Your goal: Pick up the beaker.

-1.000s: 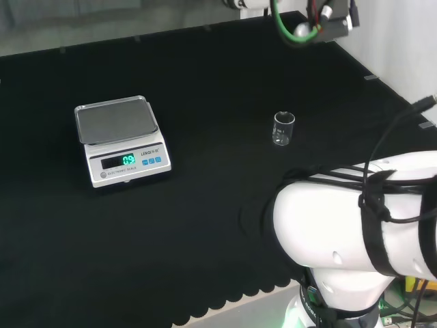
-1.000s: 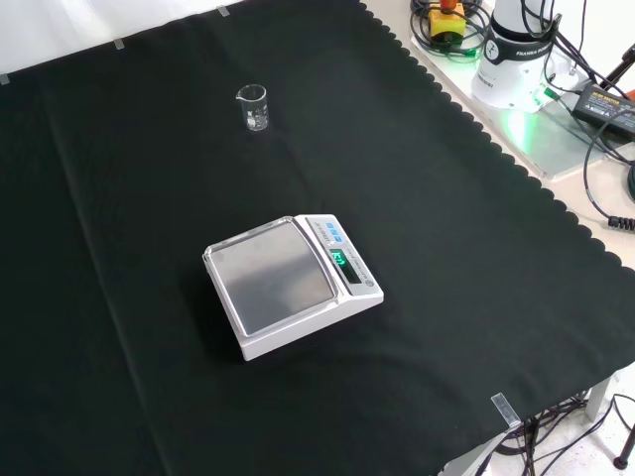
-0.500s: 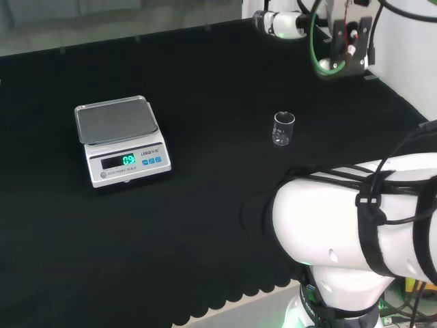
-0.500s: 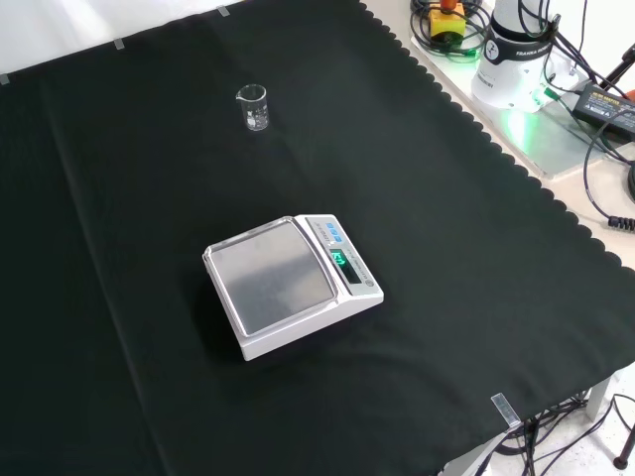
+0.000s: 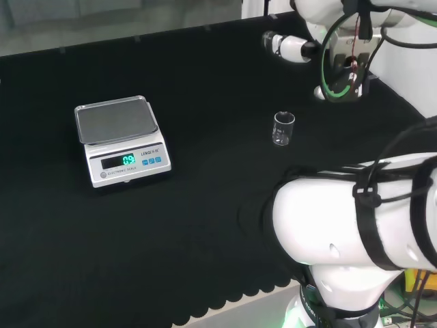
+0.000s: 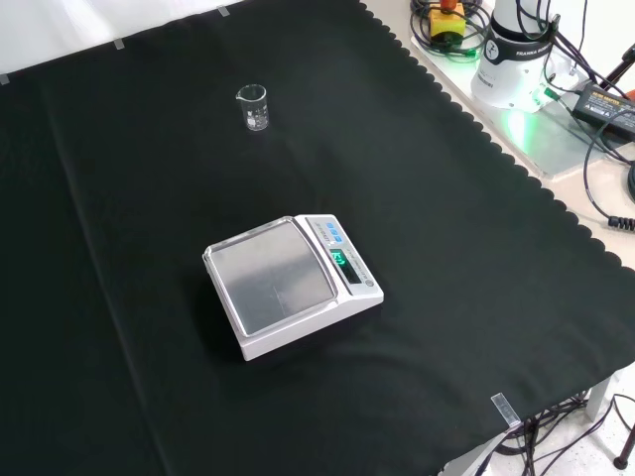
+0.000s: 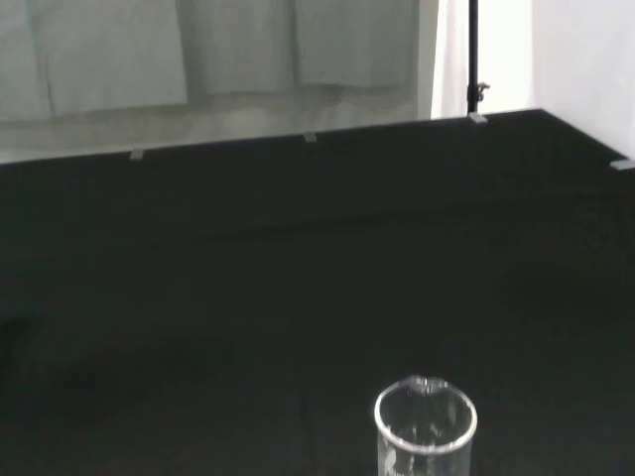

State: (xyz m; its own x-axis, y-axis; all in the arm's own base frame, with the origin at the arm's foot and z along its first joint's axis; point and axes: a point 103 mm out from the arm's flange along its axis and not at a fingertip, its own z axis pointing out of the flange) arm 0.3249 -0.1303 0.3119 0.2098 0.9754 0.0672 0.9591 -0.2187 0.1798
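A black cloth [image 6: 476, 258] with a scalloped edge covers the bench; pale curtains hang behind it in the wrist view. A white scale [image 5: 121, 140] sits on the cloth, its steel pan bare. The beaker [image 5: 283, 128], small, clear and upright, stands alone on the cloth, well apart from the scale and to its right in the head view; in the front view it [image 6: 253, 107] lies beyond the scale. It looks empty in the wrist view [image 7: 425, 426]. The hand's fingers cannot be made out, so its state cannot be told; nothing touches the beaker.
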